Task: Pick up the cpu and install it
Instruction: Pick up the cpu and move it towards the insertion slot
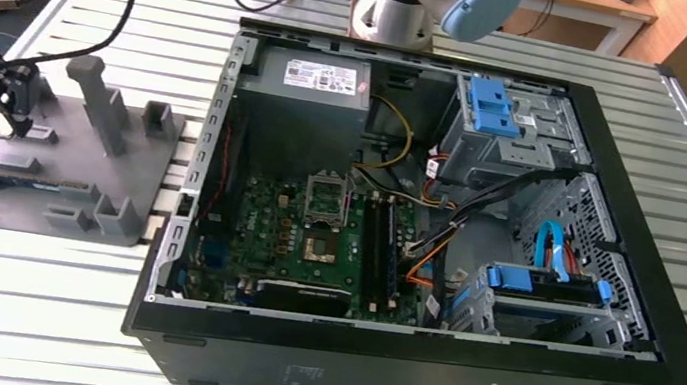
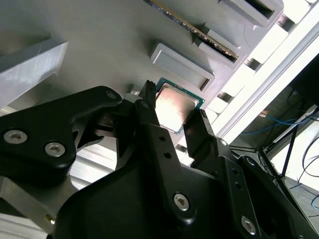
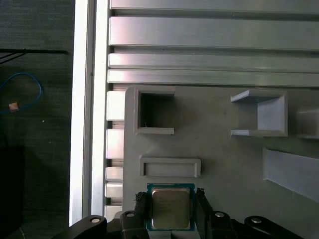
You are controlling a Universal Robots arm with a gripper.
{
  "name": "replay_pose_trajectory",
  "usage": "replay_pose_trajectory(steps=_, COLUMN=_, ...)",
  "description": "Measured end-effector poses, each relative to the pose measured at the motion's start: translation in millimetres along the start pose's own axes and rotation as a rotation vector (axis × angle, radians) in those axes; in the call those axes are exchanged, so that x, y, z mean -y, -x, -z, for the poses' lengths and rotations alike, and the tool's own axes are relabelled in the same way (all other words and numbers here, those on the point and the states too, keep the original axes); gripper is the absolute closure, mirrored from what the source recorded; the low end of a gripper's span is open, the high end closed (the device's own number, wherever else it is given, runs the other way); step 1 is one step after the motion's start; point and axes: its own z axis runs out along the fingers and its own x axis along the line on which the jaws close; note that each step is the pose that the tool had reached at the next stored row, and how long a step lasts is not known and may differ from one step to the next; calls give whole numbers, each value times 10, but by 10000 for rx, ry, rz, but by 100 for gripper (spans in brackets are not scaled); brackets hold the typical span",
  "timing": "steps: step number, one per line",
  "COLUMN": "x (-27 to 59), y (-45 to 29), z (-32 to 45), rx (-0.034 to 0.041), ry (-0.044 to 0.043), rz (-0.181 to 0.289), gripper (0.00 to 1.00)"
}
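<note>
The cpu (image 3: 171,209) is a small square chip with a pale metal top and a green rim. It lies low over the grey parts fixture (image 3: 224,164), between my two black fingers. In both wrist views my gripper (image 3: 171,197) has its fingers pressed against two opposite edges of the cpu (image 2: 174,105). In the exterior view my gripper (image 1: 1,118) stands over the fixture (image 1: 65,163) at the exterior view's left. The green motherboard (image 1: 295,246) lies inside the open computer case (image 1: 429,356), with its dark square socket (image 1: 320,247) near the middle.
Tall grey posts (image 1: 98,98) rise from the fixture beside my gripper. A memory stick (image 2: 197,32) sits in a fixture slot. Blue drive brackets (image 1: 491,107) and cable bundles (image 1: 447,227) crowd the case to the exterior view's right of the board. The slatted aluminium table (image 1: 31,310) surrounds everything.
</note>
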Motion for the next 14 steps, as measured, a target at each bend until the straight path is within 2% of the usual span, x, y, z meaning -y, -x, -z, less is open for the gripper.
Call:
replay_pose_trajectory(steps=7, x=-4, y=1, z=104, rx=3, ry=4, rz=0, gripper=53)
replay_pose_trajectory(steps=14, x=-4, y=2, z=117, rx=3, ry=3, rz=0, gripper=53)
